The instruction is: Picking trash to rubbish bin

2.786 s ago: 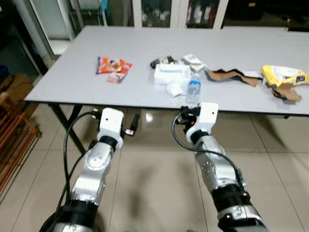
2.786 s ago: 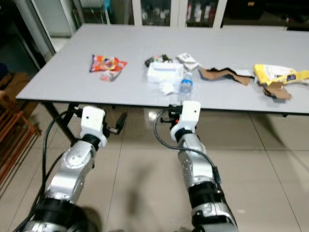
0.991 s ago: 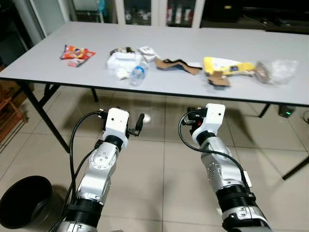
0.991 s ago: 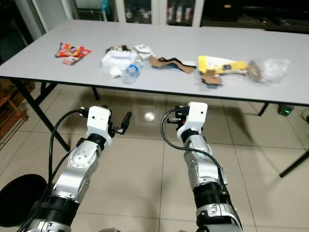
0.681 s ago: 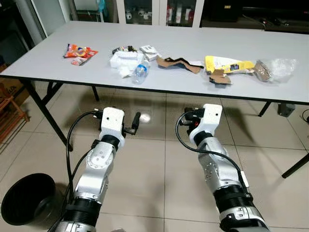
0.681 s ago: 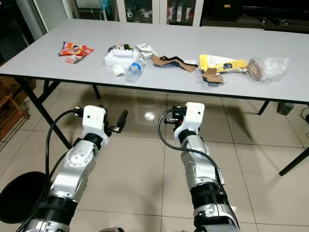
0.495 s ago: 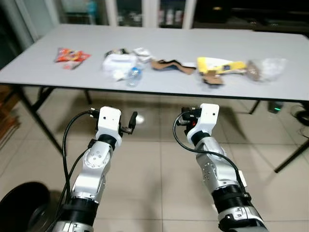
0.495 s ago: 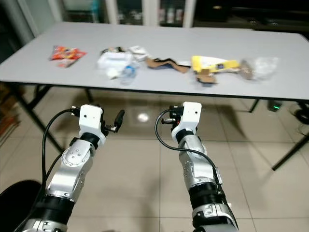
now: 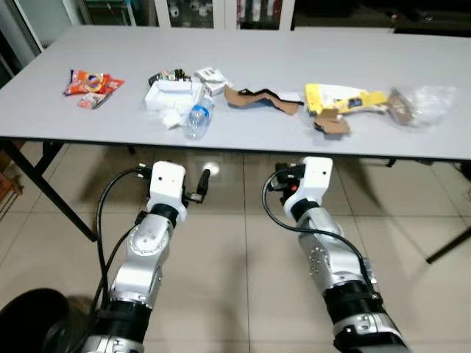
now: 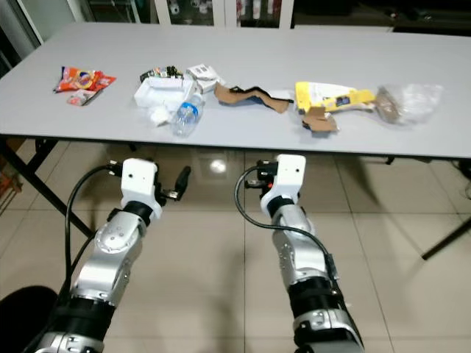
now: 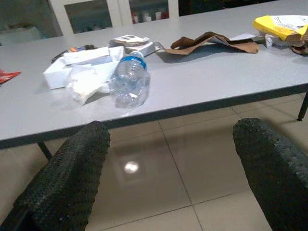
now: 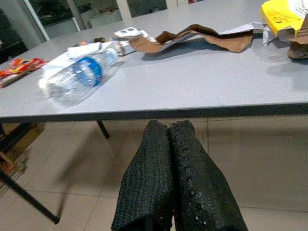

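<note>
On the grey table [image 9: 309, 81], in the head view, a clear plastic bottle [image 9: 196, 120] lies on its side near the front edge, just beside a white box [image 9: 171, 93]; both arms wait below the edge. The left wrist view shows the left gripper [image 11: 168, 168] spread wide and empty, facing the bottle. The right wrist view shows the right gripper [image 12: 172, 144] pressed closed on nothing. The bottle looks light, crushable and likely to roll, so grip its ribbed middle

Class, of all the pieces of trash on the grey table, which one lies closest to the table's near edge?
The clear plastic water bottle with a blue label, lying on its side; every other piece sits farther back.
</note>
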Robot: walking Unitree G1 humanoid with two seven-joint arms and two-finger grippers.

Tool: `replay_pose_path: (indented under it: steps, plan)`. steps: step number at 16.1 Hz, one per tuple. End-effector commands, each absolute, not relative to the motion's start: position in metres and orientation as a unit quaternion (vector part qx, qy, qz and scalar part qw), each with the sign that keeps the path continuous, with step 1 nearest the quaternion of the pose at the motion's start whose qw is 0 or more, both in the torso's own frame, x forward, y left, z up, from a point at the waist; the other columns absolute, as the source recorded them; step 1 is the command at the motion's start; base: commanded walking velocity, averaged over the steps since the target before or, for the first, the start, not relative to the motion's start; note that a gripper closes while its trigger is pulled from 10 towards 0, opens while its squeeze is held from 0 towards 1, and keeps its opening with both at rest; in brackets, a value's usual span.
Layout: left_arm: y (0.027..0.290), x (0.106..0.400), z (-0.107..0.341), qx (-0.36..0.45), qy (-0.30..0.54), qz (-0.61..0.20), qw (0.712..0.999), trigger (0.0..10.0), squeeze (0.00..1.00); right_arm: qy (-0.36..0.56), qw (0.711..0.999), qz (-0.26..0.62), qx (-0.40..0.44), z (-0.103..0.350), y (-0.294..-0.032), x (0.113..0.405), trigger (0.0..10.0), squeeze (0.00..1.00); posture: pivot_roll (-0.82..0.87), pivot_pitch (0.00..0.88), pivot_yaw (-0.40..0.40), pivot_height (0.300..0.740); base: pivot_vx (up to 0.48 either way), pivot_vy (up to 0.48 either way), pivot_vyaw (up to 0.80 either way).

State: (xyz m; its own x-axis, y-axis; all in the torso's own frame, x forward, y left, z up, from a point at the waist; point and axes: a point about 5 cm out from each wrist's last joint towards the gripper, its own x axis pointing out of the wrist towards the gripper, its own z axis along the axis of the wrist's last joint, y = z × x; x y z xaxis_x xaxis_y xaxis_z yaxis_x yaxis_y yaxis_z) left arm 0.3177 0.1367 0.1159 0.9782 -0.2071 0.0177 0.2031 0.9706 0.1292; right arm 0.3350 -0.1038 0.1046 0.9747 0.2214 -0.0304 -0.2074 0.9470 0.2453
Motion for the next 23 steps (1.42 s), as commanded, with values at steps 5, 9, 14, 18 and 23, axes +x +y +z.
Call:
replay_pose_path:
  steps: [5,9,14,18,23]
  plan:
    - [0.1386,0.3174,0.1156,0.067,-0.012,-0.105,0.992,10.0,0.00,0.027,0.986,0.104,0.126,0.1058,-0.1044,0.3352,10.0,0.00,0.02,0.058,0.020,0.740,0.386,0.000,0.48]
    - [0.1378,0.3175,0.1157,0.068,-0.012,-0.106,0.992,10.0,0.00,0.028,0.986,0.103,0.126,0.1058,-0.1047,0.3355,10.0,0.00,0.02,0.055,0.020,0.740,0.388,0.000,0.00]
    - [0.1374,0.3175,0.1160,0.069,-0.013,-0.106,0.992,10.0,0.00,0.028,0.986,0.104,0.128,0.1056,-0.1044,0.3355,10.0,0.00,0.02,0.054,0.022,0.740,0.383,0.000,0.00]
    - [0.1391,0.3194,0.1187,0.072,-0.022,-0.095,0.993,10.0,0.00,0.028,0.986,0.104,0.129,0.1059,-0.1037,0.3358,10.0,0.00,0.02,0.048,0.024,0.740,0.000,0.000,0.00]
    - [0.1385,0.3203,0.1193,0.067,-0.023,-0.095,0.993,10.0,0.00,0.028,0.984,0.116,0.132,0.1062,-0.1011,0.3352,10.0,0.00,0.01,0.041,0.027,0.740,0.000,0.000,0.00]
